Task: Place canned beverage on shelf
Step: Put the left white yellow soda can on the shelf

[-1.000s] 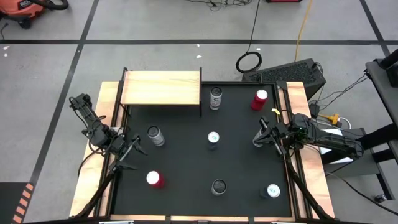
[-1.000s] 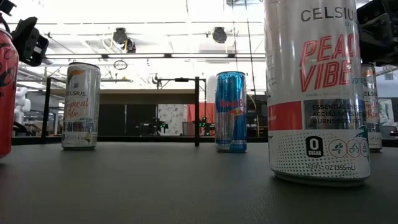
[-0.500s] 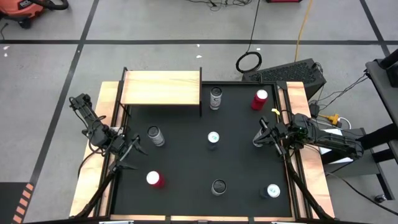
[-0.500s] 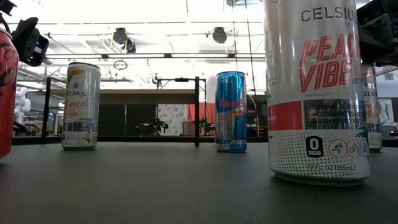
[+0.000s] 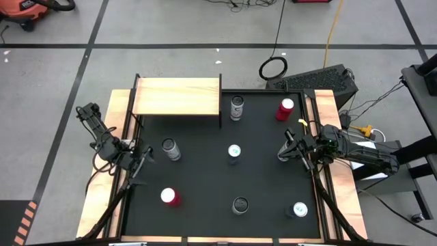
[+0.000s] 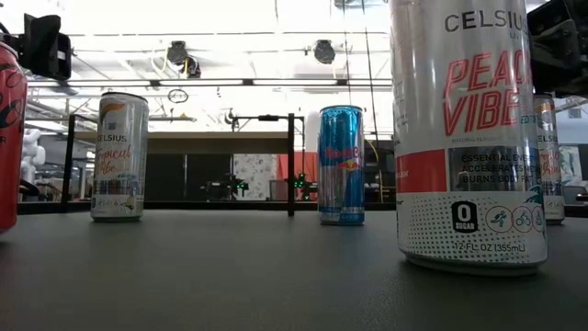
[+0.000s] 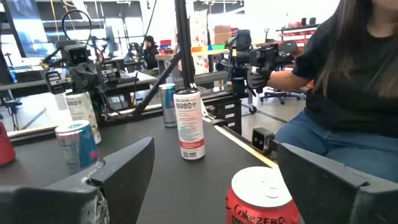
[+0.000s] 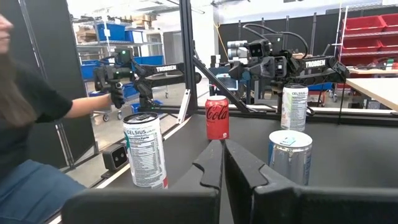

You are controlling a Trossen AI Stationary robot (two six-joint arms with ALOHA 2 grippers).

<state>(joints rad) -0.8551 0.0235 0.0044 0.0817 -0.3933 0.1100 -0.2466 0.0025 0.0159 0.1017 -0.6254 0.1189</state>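
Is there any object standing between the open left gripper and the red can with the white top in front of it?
Nothing visible does. In the left wrist view, the red can with the white top sits between the open left gripper's fingers, with only bare black table before it. The other cans stand farther off.

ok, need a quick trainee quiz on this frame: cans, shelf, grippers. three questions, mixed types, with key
1. How many cans stand on the black table?
2. True or false: a can already stands on the shelf.
3. Left gripper and right gripper: which is open? A) left B) right C) both

Key: 1) eight; 2) false; 3) A
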